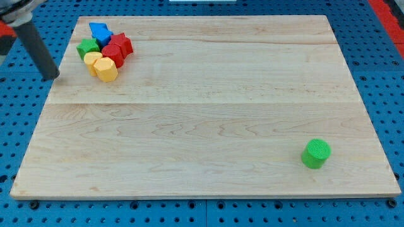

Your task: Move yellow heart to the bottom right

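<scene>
Pushing the heart out of the far-left huddle

Nearest, toward the view's bottom right, a green cylinder [315, 153] stands alone on the desk [202, 126], close to the corner where the heart should end up. The wide middle of the wood carries nothing.

Farther back, at the desk's left edge, my tip [54, 77] rests at the end of the slanted dark rod. The arm has no gripper, so there is nothing to open or shut.

The yellow heart [93, 60] lies just to the view's right of my tip and slightly higher, near but not touching it. I take it to be the rounder of two yellow blocks. The other, a yellow faceted block [106, 70], touches it on the lower right, squarely on the line toward the goal.

Behind them, packed close, sit a green block [88, 46], two red blocks [112, 54] [120, 43] and, farthest, two blue blocks [99, 30].

That makes two yellow, two red, two green and two blue, eight in all
</scene>
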